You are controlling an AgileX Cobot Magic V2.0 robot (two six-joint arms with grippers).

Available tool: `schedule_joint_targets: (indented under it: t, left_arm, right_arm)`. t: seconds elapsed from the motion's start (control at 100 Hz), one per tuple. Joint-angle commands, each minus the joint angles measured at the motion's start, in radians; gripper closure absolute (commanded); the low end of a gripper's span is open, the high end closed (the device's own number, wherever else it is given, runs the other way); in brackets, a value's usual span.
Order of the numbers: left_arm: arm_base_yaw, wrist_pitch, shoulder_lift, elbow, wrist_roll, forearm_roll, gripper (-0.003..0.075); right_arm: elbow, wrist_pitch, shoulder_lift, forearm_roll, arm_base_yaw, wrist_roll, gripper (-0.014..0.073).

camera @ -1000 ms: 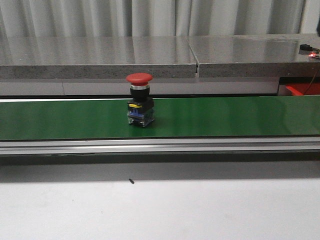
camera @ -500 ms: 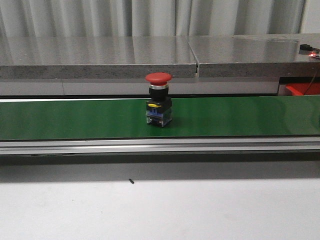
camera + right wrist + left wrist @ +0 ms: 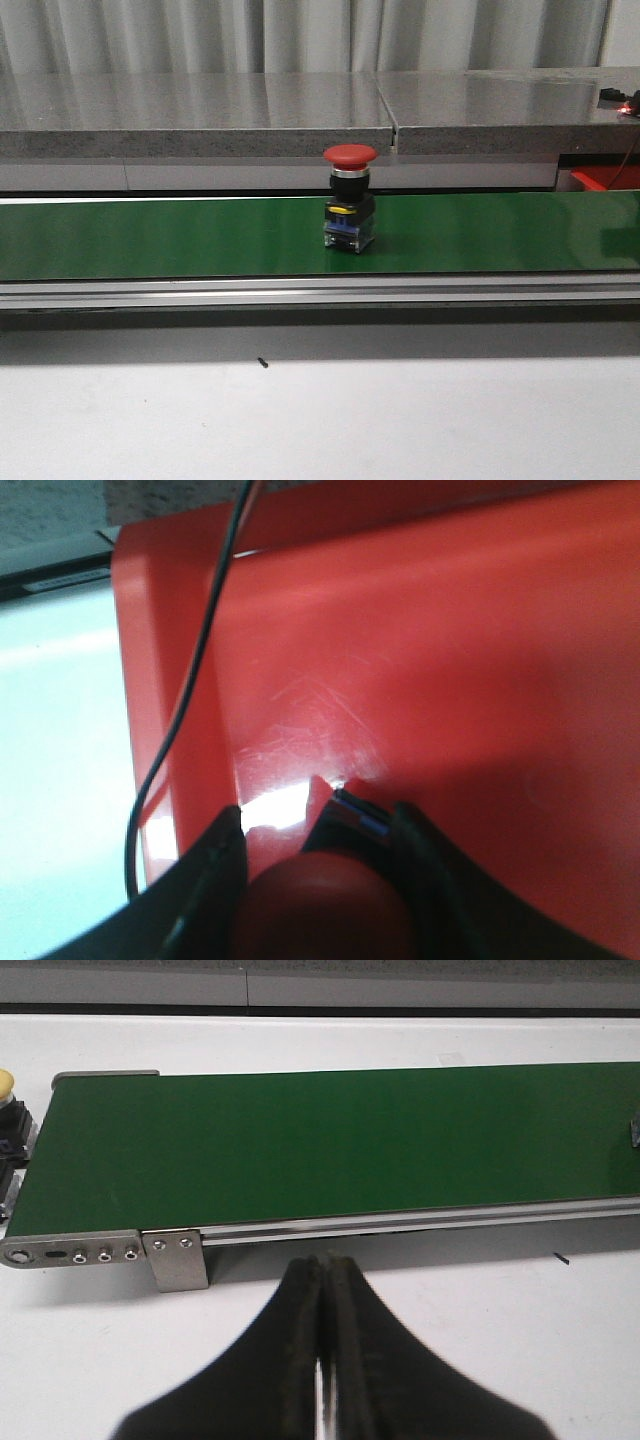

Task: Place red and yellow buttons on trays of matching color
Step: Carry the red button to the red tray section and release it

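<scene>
Right pincer (image 3: 315,875) — clamping red button (image 3: 325,910) — over red tray (image 3: 450,650).

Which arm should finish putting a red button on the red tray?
The right. Its pincer already grips a red button just over the red tray; the left pincer is shut and empty by the belt.

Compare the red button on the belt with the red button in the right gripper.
The red button on the belt stands upright and free on the green conveyor; the button in the right gripper sits between its jaws. The first is over green belt, the second over the red tray. The first shows its whole body, the second mostly its cap. Both have red caps.
</scene>
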Motion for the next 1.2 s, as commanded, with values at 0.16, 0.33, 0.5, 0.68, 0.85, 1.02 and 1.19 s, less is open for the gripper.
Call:
schedule_joint_targets:
  t: [0.16, 0.33, 0.5, 0.68, 0.85, 1.02, 1.19]
  left_arm:
    - [-0.007, -0.072, 0.008, -0.028, -0.007, -0.005, 0.0741]
    - [-0.007, -0.072, 0.008, -0.028, -0.007, -0.005, 0.0741]
    - [-0.007, -0.072, 0.008, -0.028, -0.007, -0.005, 0.0741]
    - [-0.007, -0.072, 0.008, -0.028, -0.007, -0.005, 0.0741]
    - [-0.007, -0.072, 0.008, -0.028, -0.007, -0.005, 0.0741]
    - [-0.007, -0.072, 0.008, -0.028, -0.007, -0.005, 0.0741]
    - [-0.007, -0.072, 0.008, -0.028, -0.007, -0.005, 0.0741]
  right_arm:
    - [-0.035, -0.050, -0.049, 0.019, -0.006, -0.017, 0.0216]
    - [-0.035, -0.050, -0.066, 0.018, -0.006, -0.017, -0.0024]
    - [-0.029, -0.034, -0.123, 0.014, -0.006, -0.017, -0.0015]
    - [0.053, -0.041, -0.250, 0.013, 0.004, -0.017, -0.0015]
    - [0.195, -0.088, -0.406, 0.013, 0.040, -0.017, -0.0015]
    - [0.330, -0.112, -0.565, 0.013, 0.088, -0.017, -0.0015]
    - [0.440, -0.119, -0.700, 0.013, 0.139, -0.017, -0.0015]
